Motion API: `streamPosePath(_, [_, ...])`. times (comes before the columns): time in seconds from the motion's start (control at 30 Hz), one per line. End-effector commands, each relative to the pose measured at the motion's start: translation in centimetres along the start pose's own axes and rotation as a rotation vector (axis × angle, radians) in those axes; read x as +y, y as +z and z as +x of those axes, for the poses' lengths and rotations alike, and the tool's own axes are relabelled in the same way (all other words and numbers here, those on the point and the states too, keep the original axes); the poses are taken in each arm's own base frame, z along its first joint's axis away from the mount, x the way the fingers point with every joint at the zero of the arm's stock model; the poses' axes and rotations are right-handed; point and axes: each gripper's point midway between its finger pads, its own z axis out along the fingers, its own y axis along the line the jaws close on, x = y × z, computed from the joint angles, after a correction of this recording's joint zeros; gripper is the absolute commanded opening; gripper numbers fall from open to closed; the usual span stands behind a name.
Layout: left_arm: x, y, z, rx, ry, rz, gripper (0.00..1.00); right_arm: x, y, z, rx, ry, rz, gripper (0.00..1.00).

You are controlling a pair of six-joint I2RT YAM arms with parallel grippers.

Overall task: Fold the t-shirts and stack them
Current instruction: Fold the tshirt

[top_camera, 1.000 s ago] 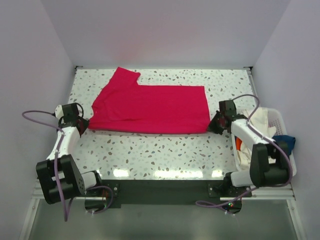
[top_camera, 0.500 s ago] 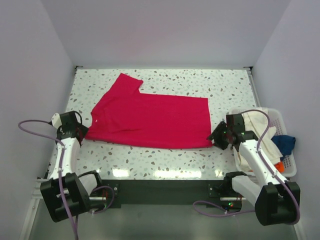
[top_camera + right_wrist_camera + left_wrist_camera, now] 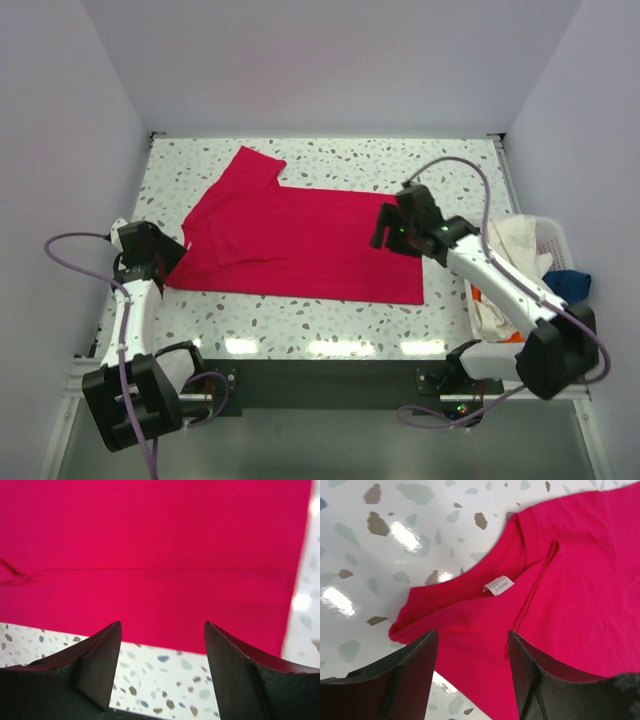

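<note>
Red t-shirt lies flat across the middle of the table, collar end at frame left, hem at right; it looks folded once along its length, one sleeve sticking out toward upper left, so I judge the first fold done and the sleeve tuck plus cross folds left; left gripper sits low at the left edge of the frame, right by the collar, jaws spread apart and holding nothing; left wrist view shows the neck label and cloth under the gap, not pinched; right gripper hovers over the right part of the shirt, jaws wide, empty; right wrist view shows only flat red cloth and its near edge under the fingers; basket at right of frame holds the other shirts bunched up: cream-white shirt on top, dark blue shirt at the far right, a bit of orange shirt showing by the arm; none of these folded; no stack anywhere on the table yet; overall early, first of four shirts only partly folded; next likely needs a fresh grasp on the sleeve or an end of the red shirt.
</note>
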Motion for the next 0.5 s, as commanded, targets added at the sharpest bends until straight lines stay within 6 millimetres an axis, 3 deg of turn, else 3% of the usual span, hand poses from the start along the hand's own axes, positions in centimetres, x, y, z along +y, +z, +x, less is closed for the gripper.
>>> streamPosePath(0.0, [-2.8,0.0,0.0,0.019,0.057,0.119,0.62,7.2,1.0,-3.0,-0.128,-0.190,-0.057,0.69])
streamPosePath(0.07, [-3.3,0.3,0.5,0.043,0.071,0.130,0.54,11.3,2.6,-3.6,-0.163,-0.284,-0.099,0.66])
streamPosePath(0.1, [-3.3,0.4,0.4,0.042,0.076,0.126,0.52,14.2,2.9,-3.1,-0.181,-0.328,-0.158,0.65])
streamPosePath(0.13, [-3.4,0.5,0.3,0.044,0.079,0.127,0.51,15.8,3.3,-2.9,-0.186,-0.359,-0.185,0.63])
streamPosePath(0.17, [-3.4,0.6,0.2,0.044,0.081,0.120,0.47,16.8,5.7,-1.5,-0.149,-0.418,-0.176,0.60])
streamPosePath(0.2, [-3.3,0.7,0.0,0.041,0.085,0.113,0.45,19.9,5.2,-1.5,-0.170,-0.445,-0.236,0.58])
streamPosePath(0.27, [-3.3,0.7,-0.1,0.047,0.084,0.101,0.43,23.9,5.8,-1.8,-0.205,-0.488,-0.305,0.54])
streamPosePath(0.3, [-3.5,0.7,-0.2,0.047,0.082,0.103,0.42,25.5,7.7,0.7,-0.164,-0.531,-0.327,0.52])
streamPosePath(0.37, [-3.7,0.3,-0.6,0.036,0.075,0.112,0.42,29.0,7.9,1.3,-0.189,-0.574,-0.383,0.49])
streamPosePath(0.43, [-3.9,-0.3,-0.9,0.027,0.064,0.118,0.42,31.9,10.7,5.6,-0.150,-0.653,-0.404,0.48])
streamPosePath(0.47, [-4.1,-0.5,-1.1,0.024,0.065,0.122,0.42,32.9,10.0,4.7,-0.179,-0.650,-0.423,0.48])
